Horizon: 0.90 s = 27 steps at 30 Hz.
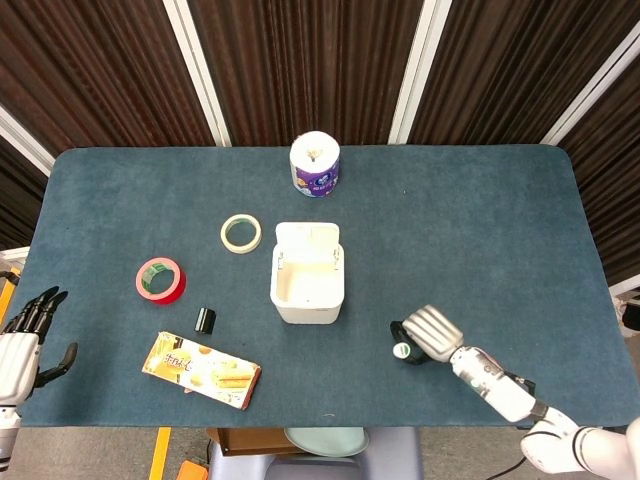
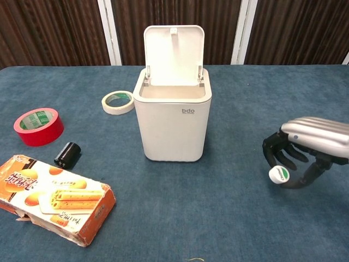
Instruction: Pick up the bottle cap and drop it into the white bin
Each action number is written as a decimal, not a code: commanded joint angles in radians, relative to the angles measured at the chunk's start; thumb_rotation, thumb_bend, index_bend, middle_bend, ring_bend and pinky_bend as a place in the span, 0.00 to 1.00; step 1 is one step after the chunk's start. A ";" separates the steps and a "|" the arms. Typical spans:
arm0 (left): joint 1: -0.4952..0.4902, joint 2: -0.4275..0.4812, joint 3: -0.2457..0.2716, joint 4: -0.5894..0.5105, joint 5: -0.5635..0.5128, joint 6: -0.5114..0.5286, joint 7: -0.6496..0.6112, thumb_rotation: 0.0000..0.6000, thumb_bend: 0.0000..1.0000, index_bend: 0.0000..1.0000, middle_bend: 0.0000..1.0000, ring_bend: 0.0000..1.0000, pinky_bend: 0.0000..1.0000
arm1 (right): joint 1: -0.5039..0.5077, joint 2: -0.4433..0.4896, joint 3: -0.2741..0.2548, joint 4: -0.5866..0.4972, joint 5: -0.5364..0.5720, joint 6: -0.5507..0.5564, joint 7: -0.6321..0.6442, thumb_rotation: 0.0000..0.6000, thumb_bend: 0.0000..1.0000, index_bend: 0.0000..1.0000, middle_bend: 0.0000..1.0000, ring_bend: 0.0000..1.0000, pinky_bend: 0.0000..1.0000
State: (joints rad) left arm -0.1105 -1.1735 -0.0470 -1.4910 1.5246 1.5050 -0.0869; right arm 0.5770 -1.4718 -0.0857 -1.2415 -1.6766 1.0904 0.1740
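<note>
The white bottle cap (image 2: 280,174) with a green mark on top is pinched in my right hand (image 2: 305,150), lifted a little off the blue table, right of the bin. From the head view the bottle cap (image 1: 402,351) shows at the fingertips of the same right hand (image 1: 430,335). The white bin (image 2: 173,117) stands mid-table with its lid flipped up and its mouth showing, also seen from above as the bin (image 1: 307,275). My left hand (image 1: 22,340) hangs off the table's left edge, fingers apart and holding nothing.
A red tape roll (image 2: 38,126), a small black cylinder (image 2: 67,154) and a snack box (image 2: 52,196) lie left of the bin. A beige tape ring (image 2: 118,102) sits behind them. A paper roll (image 1: 315,164) stands at the far edge.
</note>
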 commanded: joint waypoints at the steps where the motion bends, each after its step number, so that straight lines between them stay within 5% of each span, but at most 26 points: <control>1: 0.000 -0.001 0.000 0.001 0.000 -0.001 0.004 1.00 0.41 0.11 0.07 0.12 0.29 | -0.021 0.049 0.023 -0.055 -0.017 0.081 -0.002 1.00 0.40 0.73 0.82 0.83 1.00; 10: -0.003 -0.001 0.001 -0.002 -0.004 -0.010 0.006 1.00 0.41 0.11 0.08 0.12 0.29 | -0.019 0.179 0.111 -0.290 -0.034 0.198 -0.099 1.00 0.40 0.73 0.82 0.83 1.00; 16: -0.006 -0.001 0.003 -0.004 -0.007 -0.021 0.013 1.00 0.41 0.11 0.09 0.12 0.29 | 0.054 0.201 0.223 -0.433 0.063 0.110 -0.239 1.00 0.40 0.73 0.82 0.83 1.00; 27: -0.005 0.003 0.002 -0.005 -0.012 -0.022 0.006 1.00 0.41 0.13 0.10 0.13 0.29 | 0.224 0.021 0.364 -0.358 0.265 -0.054 -0.431 1.00 0.45 0.73 0.82 0.84 1.00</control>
State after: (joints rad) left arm -0.1157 -1.1701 -0.0448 -1.4961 1.5123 1.4827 -0.0810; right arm 0.7621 -1.4023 0.2481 -1.6374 -1.4384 1.0607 -0.2387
